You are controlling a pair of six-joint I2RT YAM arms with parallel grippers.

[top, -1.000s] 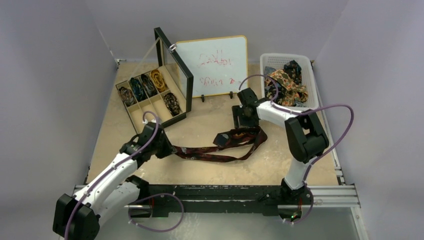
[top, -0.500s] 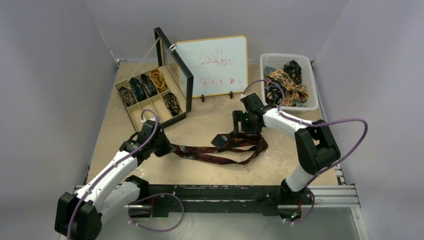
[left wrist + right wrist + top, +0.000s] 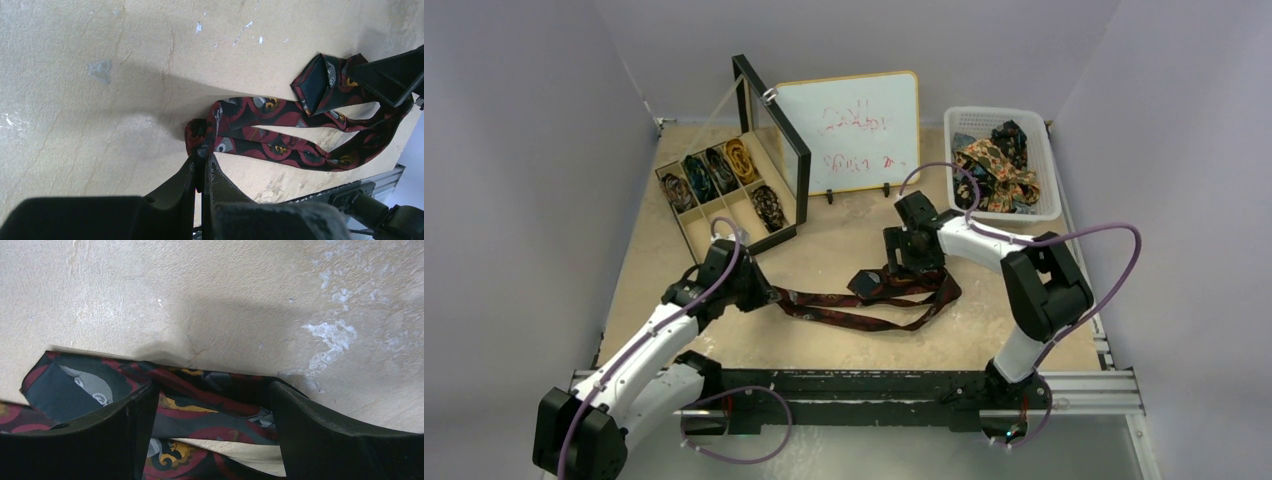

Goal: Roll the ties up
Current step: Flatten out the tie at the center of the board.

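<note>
A dark maroon patterned tie (image 3: 864, 305) lies in a loose loop on the table between my arms. My left gripper (image 3: 762, 293) is shut on the tie's narrow left end, which shows pinched between its fingers in the left wrist view (image 3: 202, 150). My right gripper (image 3: 904, 268) is open and low over the tie's wide folded end. In the right wrist view the tie (image 3: 210, 405) lies between the two spread fingers (image 3: 125, 430). Several rolled ties (image 3: 724, 170) sit in the compartments of a wooden box. Loose ties (image 3: 994, 165) fill a white basket.
The wooden box (image 3: 686, 228) has its black-framed lid (image 3: 774, 150) standing open at back left. A whiteboard (image 3: 849, 130) with red writing stands at the back middle. The white basket (image 3: 1049, 160) is at back right. Purple cables loop off both arms.
My right gripper moved level toward the tie's wide end and now straddles it. My left gripper stayed clamped on the narrow end, shifting only slightly.
</note>
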